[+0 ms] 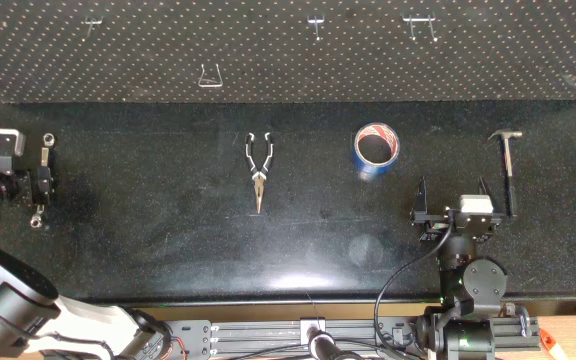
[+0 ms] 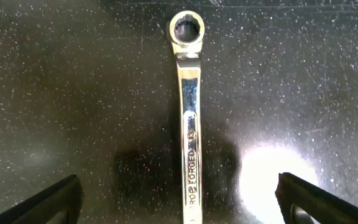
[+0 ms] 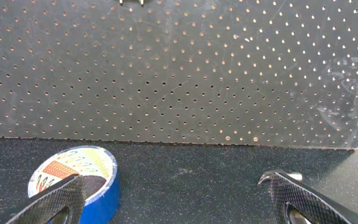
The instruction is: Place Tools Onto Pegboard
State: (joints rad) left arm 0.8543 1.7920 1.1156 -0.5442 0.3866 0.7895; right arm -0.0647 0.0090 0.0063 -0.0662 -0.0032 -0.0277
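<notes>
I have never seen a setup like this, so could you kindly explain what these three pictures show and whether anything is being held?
These are two robot arms at a black table. One picture looks down from above; the other two come from cameras on each arm's wrist. At the back stands a pegboard with metal hooks. On the table lie a wrench, pliers, a roll of blue tape and a hammer. The left end effector is open over the wrench, one finger on either side. The right end effector is open too, near the tape, facing the pegboard. Nothing is held.
</notes>
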